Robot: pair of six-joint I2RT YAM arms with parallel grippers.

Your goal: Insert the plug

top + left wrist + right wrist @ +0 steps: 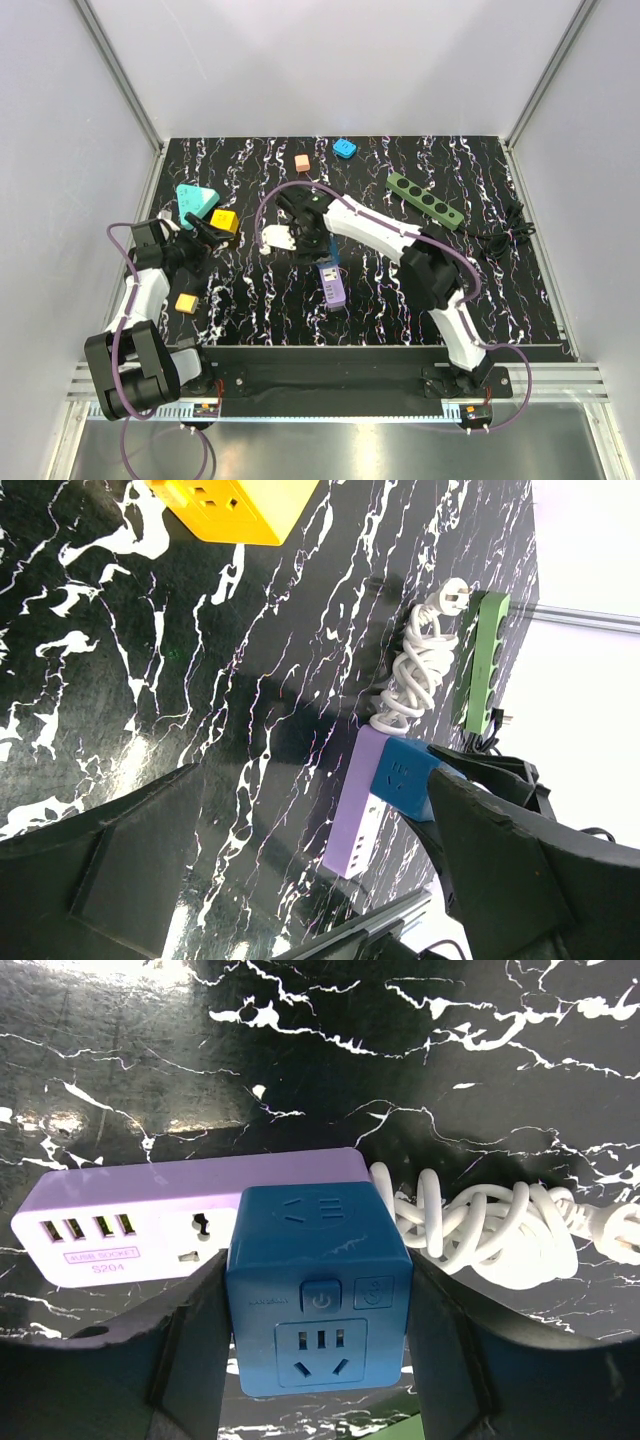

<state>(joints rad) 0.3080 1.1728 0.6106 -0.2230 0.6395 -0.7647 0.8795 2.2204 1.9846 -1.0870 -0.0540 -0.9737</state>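
The right end effector point(315, 1345) pinches the blue cube plug point(315, 1260) over the purple power strip point(130, 1225), apparently to align it with a socket, while the left end effector point(205, 232) is spread.

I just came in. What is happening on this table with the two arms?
The right gripper is closed on a blue cube adapter. It holds the adapter against the top of the purple power strip, near the end where the strip's white cable lies coiled. Whether the plug is fully in cannot be seen. The left gripper is open and holds nothing; it is off to the side, near a yellow cube.
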